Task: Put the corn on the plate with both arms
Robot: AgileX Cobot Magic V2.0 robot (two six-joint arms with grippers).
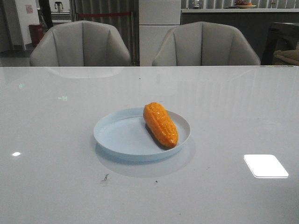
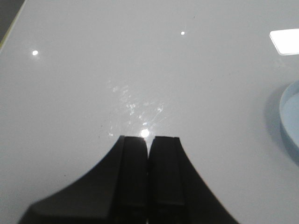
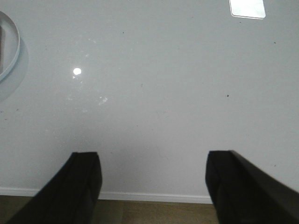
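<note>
The orange corn (image 1: 160, 123) lies inside the pale blue plate (image 1: 117, 135), on its right half, tapered end toward the front. The plate stands mid-table. Neither gripper shows in the front view. In the left wrist view my left gripper (image 2: 148, 138) is shut and empty above bare table, with the plate's rim (image 2: 288, 116) off to one side. In the right wrist view my right gripper (image 3: 152, 161) is wide open and empty over the table's near edge, and a sliver of the plate's rim (image 3: 14, 56) shows at the far corner.
The white glossy table (image 1: 233, 107) carries bright lamp reflections (image 1: 266, 165). Two grey chairs (image 1: 80, 44) stand behind its far edge. The table's front edge and brown floor (image 3: 154, 212) show under my right gripper.
</note>
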